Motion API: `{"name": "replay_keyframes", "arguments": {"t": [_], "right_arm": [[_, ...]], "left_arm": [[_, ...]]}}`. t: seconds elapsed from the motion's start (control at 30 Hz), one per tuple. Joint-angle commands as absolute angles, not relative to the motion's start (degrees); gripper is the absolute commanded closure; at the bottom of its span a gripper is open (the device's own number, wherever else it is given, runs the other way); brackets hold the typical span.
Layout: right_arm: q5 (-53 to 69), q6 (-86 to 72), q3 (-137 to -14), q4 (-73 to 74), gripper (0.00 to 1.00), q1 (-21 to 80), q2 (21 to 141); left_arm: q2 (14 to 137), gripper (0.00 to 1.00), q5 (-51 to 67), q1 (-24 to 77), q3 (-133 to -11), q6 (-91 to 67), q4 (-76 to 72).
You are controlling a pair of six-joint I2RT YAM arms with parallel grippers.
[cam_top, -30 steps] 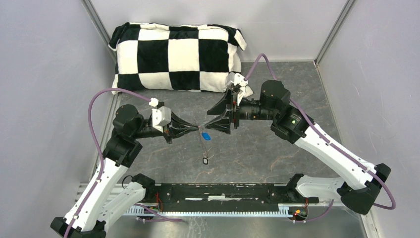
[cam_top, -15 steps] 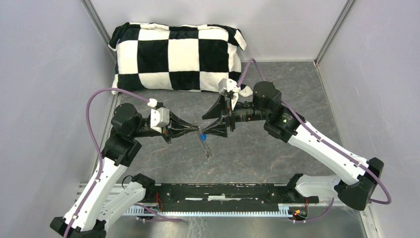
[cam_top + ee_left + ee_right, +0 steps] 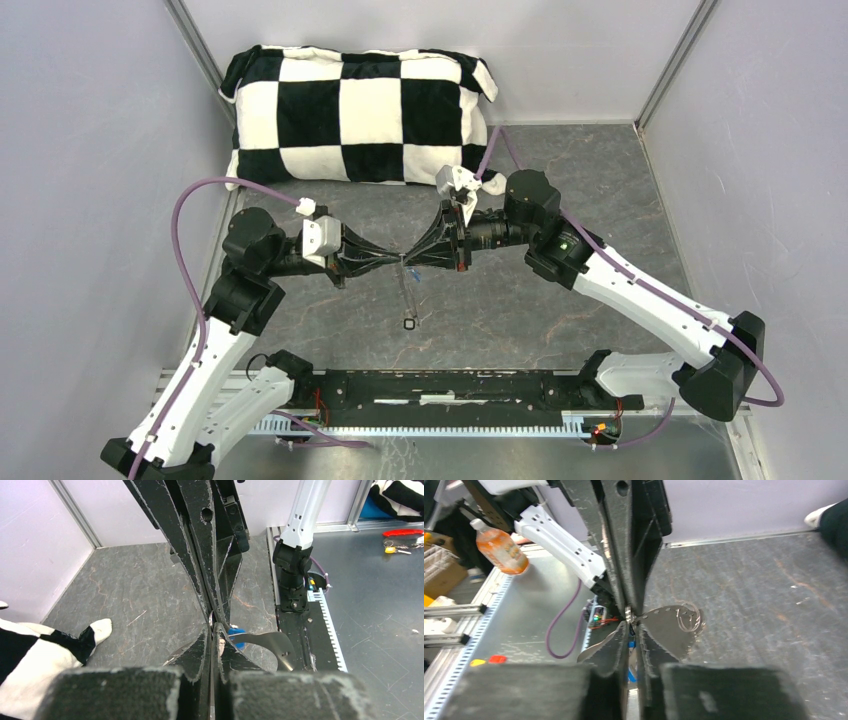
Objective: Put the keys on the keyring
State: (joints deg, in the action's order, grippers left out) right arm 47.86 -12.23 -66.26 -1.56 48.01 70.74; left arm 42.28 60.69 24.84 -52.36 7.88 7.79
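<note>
Lowest in the top view, the black key hung at the bottom of the keyring and read as already threaded. Above it, at mid-frame, the left hand was clenched, with the loop hanging from its tips. The right hand, gaping and set off to the right a second earlier, had shut and moved in until both tips met. The blue key, plain beside the tips before, showed only as a sliver at the pinch. Whether the right hand gripped it or the wire could not be told. Judged: threading attempt under way. The pillow lay at upper frame.
</note>
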Motion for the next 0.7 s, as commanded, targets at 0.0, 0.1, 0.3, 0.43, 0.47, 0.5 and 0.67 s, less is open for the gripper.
{"name": "replay_keyframes", "arguments": {"t": [0.0,0.1,0.3,0.43,0.47,0.5,0.67], "right_arm": [[49.6,-16.2,-66.3,-8.6,1.0,48.3,70.9],[50.4,-17.7,-67.6,-8.4,0.99,48.5,71.5],[48.3,-12.8,-70.2,-0.1,0.99,48.8,71.5],[46.8,-10.9,-71.2,4.6,0.99,49.0,71.2],[46.5,-10.8,-71.4,5.0,1.0,49.0,71.2],[46.3,-10.7,-71.6,5.5,1.0,49.0,71.1],[45.3,-8.0,-74.1,10.3,0.99,49.3,71.6]], "left_arm": [[42.3,0.98,61.5,24.9,-54.4,10.8,9.4],[42.5,0.98,61.0,24.9,-54.2,12.1,10.8],[41.6,0.98,60.4,24.9,-53.0,12.8,11.3],[41.7,0.98,60.9,24.9,-53.0,13.1,11.3],[41.8,0.98,61.0,24.9,-53.0,13.1,11.3],[41.8,0.98,61.1,24.9,-52.9,13.2,11.3],[42.1,0.98,60.8,24.9,-53.4,15.2,13.3]]}}
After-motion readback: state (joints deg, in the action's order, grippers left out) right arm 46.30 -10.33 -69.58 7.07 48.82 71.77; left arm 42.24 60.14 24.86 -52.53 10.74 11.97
